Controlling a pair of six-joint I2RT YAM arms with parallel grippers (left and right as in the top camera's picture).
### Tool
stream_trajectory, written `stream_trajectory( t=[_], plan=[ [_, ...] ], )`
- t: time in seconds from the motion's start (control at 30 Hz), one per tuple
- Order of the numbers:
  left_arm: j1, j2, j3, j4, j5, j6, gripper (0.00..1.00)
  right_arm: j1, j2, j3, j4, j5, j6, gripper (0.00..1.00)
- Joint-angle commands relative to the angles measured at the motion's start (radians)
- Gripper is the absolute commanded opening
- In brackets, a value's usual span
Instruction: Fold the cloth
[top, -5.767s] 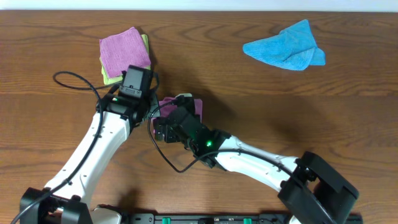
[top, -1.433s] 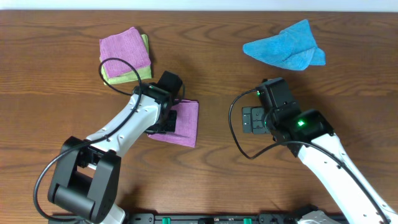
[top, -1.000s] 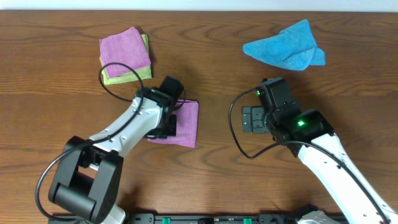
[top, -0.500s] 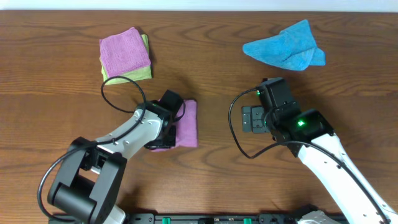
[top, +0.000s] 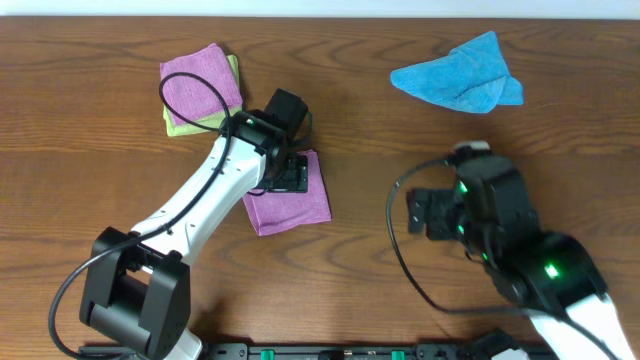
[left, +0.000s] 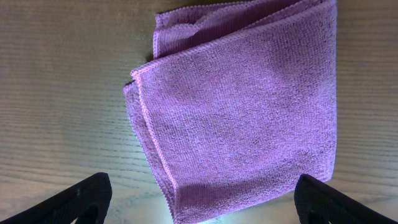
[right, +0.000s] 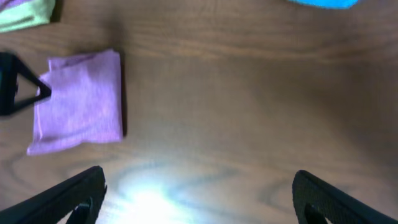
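A purple cloth (top: 290, 197) lies folded into a small rectangle on the wooden table, left of centre. My left gripper (top: 287, 176) hovers over its far edge, open, with nothing held. In the left wrist view the folded cloth (left: 242, 106) fills the frame, and my left gripper (left: 202, 205) shows its dark fingertips (left: 74, 200) spread wide on either side of it. My right gripper (top: 422, 213) is open over bare wood to the right, well apart from the cloth. The right wrist view shows the purple cloth (right: 78, 102) at far left and my open right gripper (right: 199, 199) over bare table.
A crumpled blue cloth (top: 460, 78) lies at the back right. A pink cloth stacked on a green one (top: 200, 88) sits at the back left, close to the left arm. Cables loop off both arms.
My left gripper opened and let go of the purple cloth, then drew back toward its far edge. The cloth now lies flat and slightly turned. The right arm shifted to the right and rose.
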Motion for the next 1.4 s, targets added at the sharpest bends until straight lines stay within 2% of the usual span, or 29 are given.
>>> stream_trajectory(
  t=[0.0, 0.2, 0.33, 0.47, 0.67, 1.1, 1.17, 1.37],
  plan=[
    [-0.001, 0.003, 0.015, -0.015, -0.008, 0.023, 0.95, 0.041, -0.089, -0.04, -0.018, 0.008, 0.047, 0.95],
    [-0.001, 0.003, 0.015, -0.035, -0.008, 0.057, 0.95, 0.067, -0.425, -0.229, -0.034, 0.135, 0.183, 0.96],
    [-0.001, 0.003, 0.015, -0.042, -0.006, 0.056, 0.95, 0.065, -0.631, -0.316, -0.071, 0.347, 0.182, 0.99],
    [-0.003, 0.003, 0.015, -0.042, 0.006, 0.056, 0.95, 0.065, -0.734, -0.382, -0.015, 0.462, 0.167, 0.99],
    [-0.003, 0.003, 0.015, -0.039, 0.053, 0.056, 0.95, 0.065, -0.735, -0.446, -0.004, 0.444, 0.177, 0.99],
    [-0.003, 0.003, 0.015, -0.006, 0.064, 0.054, 0.95, 0.06, -0.735, -0.449, -0.062, 0.444, 0.176, 0.99],
    [-0.003, 0.003, 0.015, -0.003, 0.064, 0.054, 0.95, 0.011, -0.733, -0.449, -0.064, 0.439, 0.176, 0.99],
    [-0.003, 0.003, 0.015, -0.005, 0.064, 0.052, 0.95, -0.291, -0.763, -0.449, -0.065, 0.438, 0.176, 0.99]
  ],
)
